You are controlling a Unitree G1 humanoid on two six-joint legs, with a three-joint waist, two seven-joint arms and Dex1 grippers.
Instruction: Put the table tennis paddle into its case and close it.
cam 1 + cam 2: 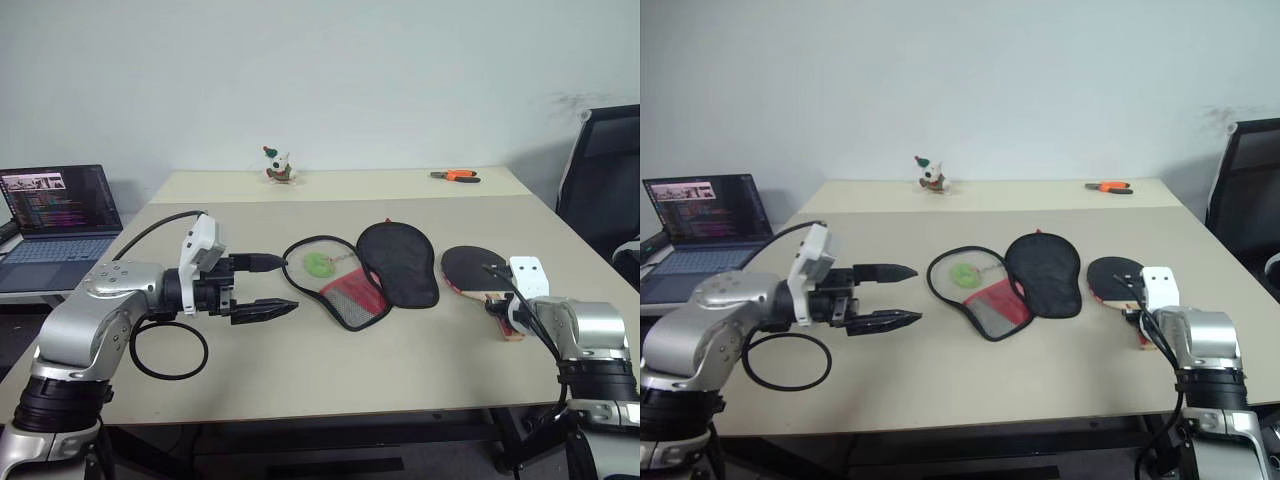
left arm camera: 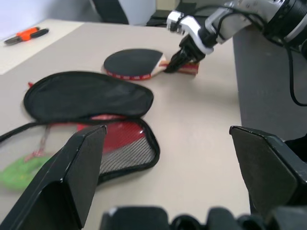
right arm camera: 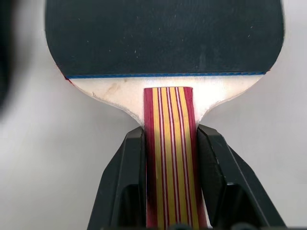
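My right claw has its two black fingers pressed against either side of the table tennis paddle handle, so I read it as clamped on the striped wooden grip, with the paddle lying flat on the surface. From that claw, the paddle's long axis runs straight ahead along the fingers, handle towards me and the round black face beyond it. The case is my landmark: the paddle sits just to the right of it, close to its black flap but, as far as I can tell, not touching. The case itself lies unzipped, its flap folded over to the paddle side and the mesh half with the red section lying on the far side from the paddle. So I judge the coming move to be a carry to the left, with the head turned to enter the open pouch. My left claw hangs spread wide and holding nothing on the other side of the case, pointing across at it, near enough to steady the pouch. The right arm is plainly the nearer one to the paddle.
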